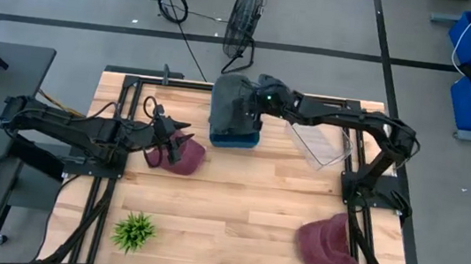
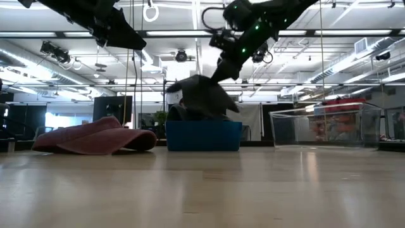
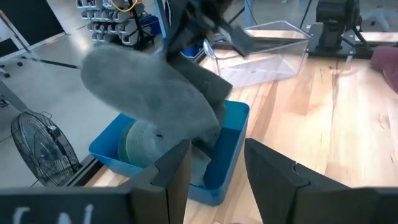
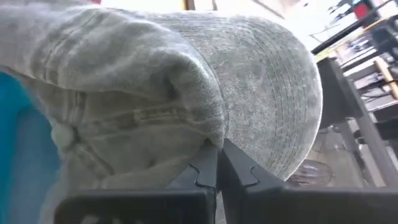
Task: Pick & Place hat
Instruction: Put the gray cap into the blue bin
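right hand (image 1: 255,99): reaches toward 12 o'clock on the counter (image 1: 236,203), its fingers pinched together on the fabric of a grey hat (image 1: 232,103); in the right wrist view the two fingertips (image 4: 217,163) meet with the cloth caught between them.
grey hat: held up over the blue bin (image 1: 235,137), drooping from the grip; in the low view its lower edge (image 2: 201,95) hangs at or just inside the bin's rim, and whether it touches what lies in the bin cannot be told.
blue bin: sits at 12 o'clock near the far edge of the counter; the left wrist view shows another grey hat (image 3: 142,140) lying inside it.
left hand (image 1: 169,139): hovers at about 9 o'clock over a maroon hat (image 1: 181,154), fingers (image 3: 176,172) partly open with nothing between them, facing the bin.
maroon hat: lies flat on the counter, beside the bin toward 9 o'clock.
second maroon hat (image 1: 326,242): lies at about 4 o'clock, well apart from both hands.
clear box (image 1: 321,144): just beside the bin toward 3 o'clock.
small green plant (image 1: 133,231): at about 7 o'clock.
fan (image 1: 245,18): stands on the floor beyond the counter's 12 o'clock edge.
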Tool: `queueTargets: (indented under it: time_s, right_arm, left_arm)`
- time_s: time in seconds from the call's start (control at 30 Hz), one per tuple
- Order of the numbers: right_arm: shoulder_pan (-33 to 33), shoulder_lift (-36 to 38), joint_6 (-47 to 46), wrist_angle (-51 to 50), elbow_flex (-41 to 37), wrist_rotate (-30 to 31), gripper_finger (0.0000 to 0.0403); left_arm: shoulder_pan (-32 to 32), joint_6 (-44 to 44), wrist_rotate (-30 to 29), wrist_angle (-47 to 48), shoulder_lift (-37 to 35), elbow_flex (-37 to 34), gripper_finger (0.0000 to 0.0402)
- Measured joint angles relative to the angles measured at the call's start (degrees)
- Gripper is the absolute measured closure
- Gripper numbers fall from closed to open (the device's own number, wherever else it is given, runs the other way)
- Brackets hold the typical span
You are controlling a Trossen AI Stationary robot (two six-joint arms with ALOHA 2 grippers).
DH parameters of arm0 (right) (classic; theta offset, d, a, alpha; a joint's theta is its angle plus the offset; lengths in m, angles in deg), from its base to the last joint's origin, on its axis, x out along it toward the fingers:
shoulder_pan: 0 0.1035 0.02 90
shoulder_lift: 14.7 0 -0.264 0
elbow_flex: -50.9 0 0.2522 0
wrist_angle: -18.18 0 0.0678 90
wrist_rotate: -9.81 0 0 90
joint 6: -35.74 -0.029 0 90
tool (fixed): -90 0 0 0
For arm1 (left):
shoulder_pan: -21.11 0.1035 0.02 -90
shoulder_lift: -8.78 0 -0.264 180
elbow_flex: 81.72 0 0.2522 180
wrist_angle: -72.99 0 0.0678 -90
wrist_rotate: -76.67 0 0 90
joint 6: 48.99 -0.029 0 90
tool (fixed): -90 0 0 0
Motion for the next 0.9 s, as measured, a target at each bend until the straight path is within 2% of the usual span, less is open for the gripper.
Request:
queueTargets:
  time_s: [0.2, 0.37, 0.53, 0.8, 0.9]
  right_arm:
    - [-0.2, -4.1, 0.9, 0.5, 0.0, 0.0, 0.0397]
    - [-0.2, -6.1, 0.9, 0.0, 0.0, 0.1, 0.0381]
    - [-0.2, -6.2, -1.0, -0.9, 0.0, 0.1, 0.0353]
    - [-0.2, -6.2, -2.1, -5.8, 0.0, 0.2, 0.0283]
    - [-0.1, -6.2, -1.3, -6.7, 0.0, 2.5, 0.0263]
  left_arm:
    - [0.0, 7.7, 0.0, 0.7, 0.0, 0.0, 0.0248]
    - [0.0, 14.0, 0.0, 0.7, 0.0, 0.0, 0.0248]
    - [0.0, 16.5, -0.1, 0.6, 0.0, 0.0, 0.0248]
    - [0.0, 22.2, -0.2, 0.6, 0.0, 0.0, 0.0248]
    - [0.0, 23.9, -0.2, 0.6, 0.0, 0.0, 0.0248]
